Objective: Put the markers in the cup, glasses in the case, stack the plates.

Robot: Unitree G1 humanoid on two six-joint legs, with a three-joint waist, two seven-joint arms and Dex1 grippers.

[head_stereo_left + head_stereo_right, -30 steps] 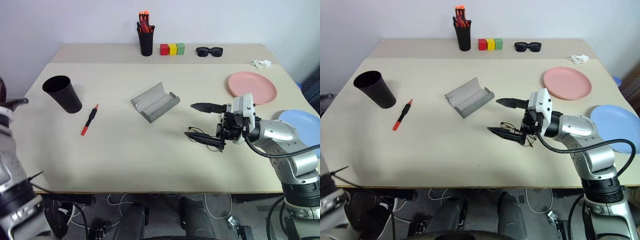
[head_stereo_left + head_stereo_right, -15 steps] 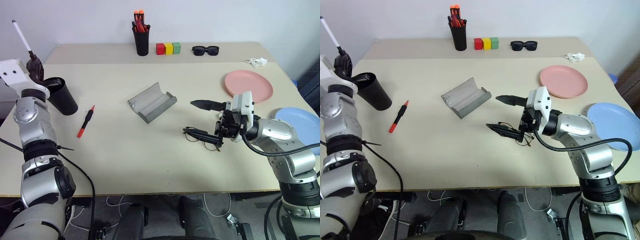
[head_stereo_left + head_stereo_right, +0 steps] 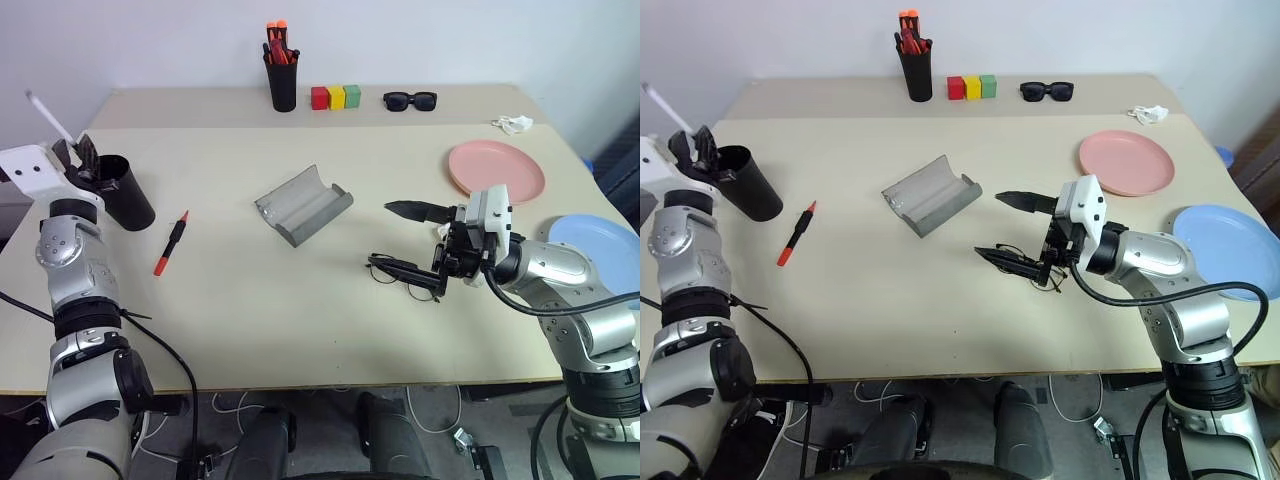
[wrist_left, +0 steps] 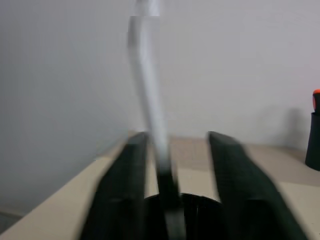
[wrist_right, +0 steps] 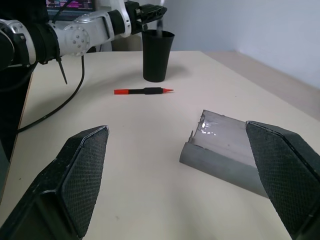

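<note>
The left gripper [image 3: 82, 152] hangs over the cup [image 3: 121, 190] near the surface's [image 3: 250, 310] left edge. Its jaws are spread, and a white-barrelled marker [image 4: 148, 85] stands upright between them; whether they touch it I cannot tell. A second marker [image 3: 172, 242], black with red ends, lies flat on the surface just right of the cup, apart from it.

The case [image 3: 303, 205] lies open near the middle of the surface, hollow side up. The glasses [image 3: 405, 276] rest on the surface to its right, toward the front edge. The right gripper [image 3: 405, 238] hovers level above them with its jaws spread wide, one above and one beside the frame, holding nothing.

The pink plate [image 3: 497, 171] sits near the right edge, and the blue plate [image 3: 600, 250] lies apart from it, in front of it and hard against the right edge.

Along the far edge stand a pen holder [image 3: 283, 75] with orange-capped pens, three coloured blocks [image 3: 339, 97] and sunglasses [image 3: 411, 100]; a crumpled white scrap [image 3: 516, 124] lies toward the far right corner.
</note>
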